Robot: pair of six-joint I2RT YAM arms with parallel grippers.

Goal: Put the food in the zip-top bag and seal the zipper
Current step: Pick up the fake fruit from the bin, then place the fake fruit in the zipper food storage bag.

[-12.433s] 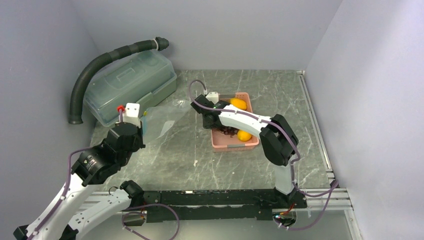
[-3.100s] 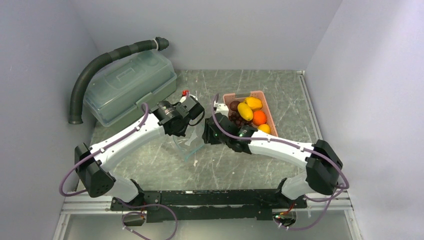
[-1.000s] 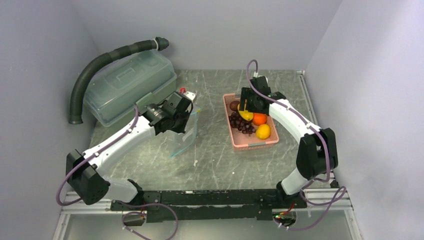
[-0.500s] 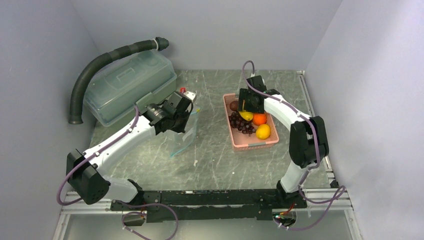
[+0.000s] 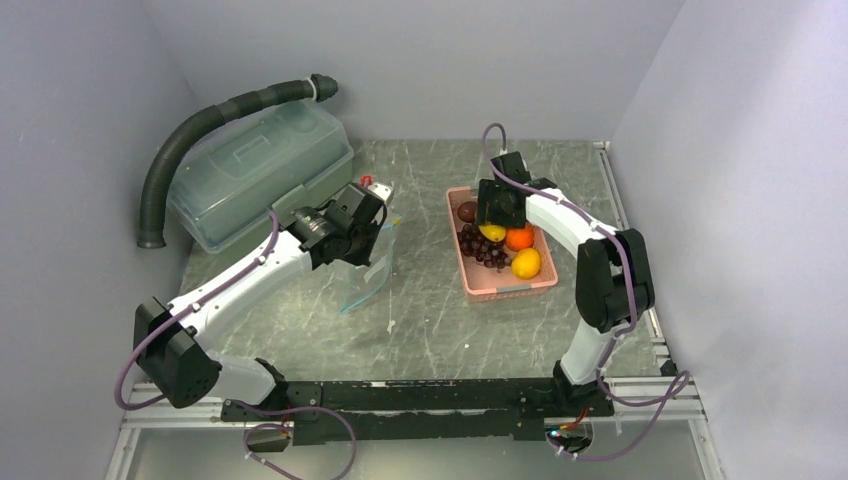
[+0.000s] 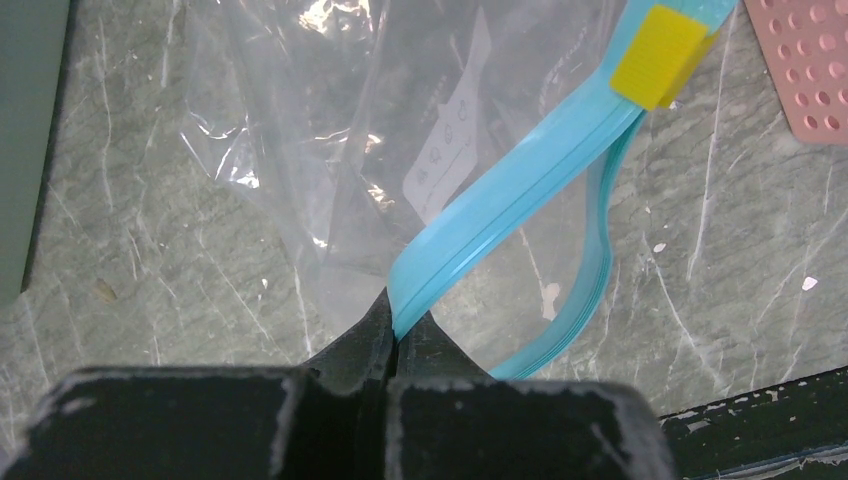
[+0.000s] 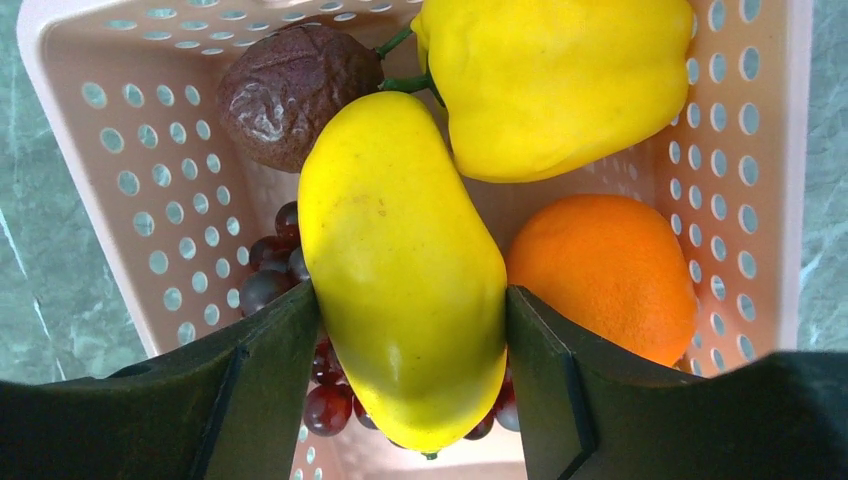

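Tabletop (image 5: 430, 310) of veined grey-green stone lies between plain lilac walls (image 5: 480, 60).

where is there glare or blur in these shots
left wrist: white glare patches on the wrinkled zip-top bag; right wrist: sharp, only a soft sheen on the yellow mango; top external: even light, faint shadows, the clear bag barely shows

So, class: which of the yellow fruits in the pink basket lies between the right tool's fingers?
The long smooth yellow fruit, flanked on both sides by the right tool; the lobed yellow pepper lies beyond it.
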